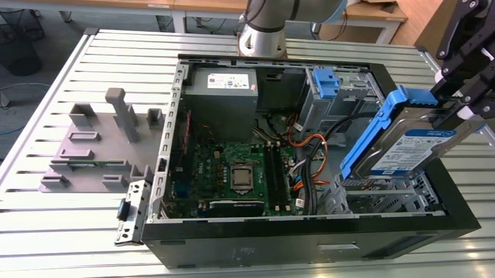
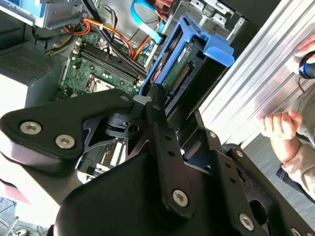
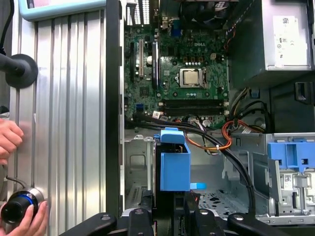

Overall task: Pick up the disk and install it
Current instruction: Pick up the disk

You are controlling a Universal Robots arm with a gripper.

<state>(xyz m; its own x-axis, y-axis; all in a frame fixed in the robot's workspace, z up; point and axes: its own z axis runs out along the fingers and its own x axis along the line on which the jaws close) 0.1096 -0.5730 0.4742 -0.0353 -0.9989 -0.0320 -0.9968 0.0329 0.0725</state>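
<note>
The disk [image 1: 402, 145], a silver drive with a white-and-blue label in a bright blue caddy, hangs tilted on edge above the front corner of the open computer case [image 1: 309, 231], at the exterior view's right. My black gripper [image 1: 452, 119] is shut on its upper end. In the second wrist view the fingers [image 2: 155, 98] clamp the disk [image 2: 184, 59] by its flat faces, connector side showing. In the first wrist view the disk [image 3: 174, 167] stands edge-on over the metal drive bay [image 3: 142, 167], with the gripper [image 3: 172, 209] in front of it.
Inside the case lie the motherboard [image 1: 236, 174], a grey power supply [image 1: 224, 87], loose cables [image 1: 309, 150] and a bare blue bracket [image 1: 326, 84]. A grey fixture [image 1: 101, 145] stands on the slatted table. A person's hands [image 3: 10, 140] rest beside the case.
</note>
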